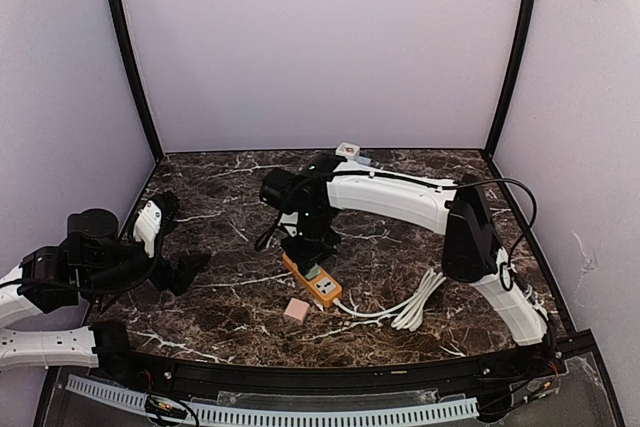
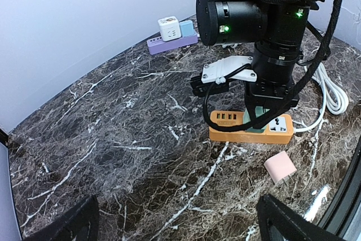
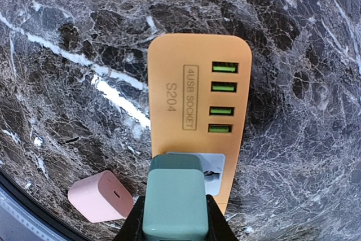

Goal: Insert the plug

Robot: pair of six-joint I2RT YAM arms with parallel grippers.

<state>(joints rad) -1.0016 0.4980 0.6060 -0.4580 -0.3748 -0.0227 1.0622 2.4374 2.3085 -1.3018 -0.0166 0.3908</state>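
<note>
An orange power strip (image 1: 325,288) lies on the marble table, with several green USB ports (image 3: 224,97) and a white socket face (image 3: 214,173). My right gripper (image 3: 175,221) is shut on a green plug (image 3: 175,198), black fingers (image 3: 133,224) pressed to both its sides. The plug (image 2: 260,115) stands upright on the strip (image 2: 225,134) over that socket; its prongs are hidden. My left gripper (image 2: 180,224) hangs open and empty over bare marble to the left of the strip. In the top view it (image 1: 185,269) sits well apart from the right gripper (image 1: 312,247).
A pink charger (image 1: 296,310) lies just in front of the strip (image 3: 100,196). The strip's white cable (image 1: 415,305) coils to its right. A purple strip with white and blue cubes (image 2: 172,35) sits at the back wall. The right arm (image 2: 265,26) towers over the orange strip.
</note>
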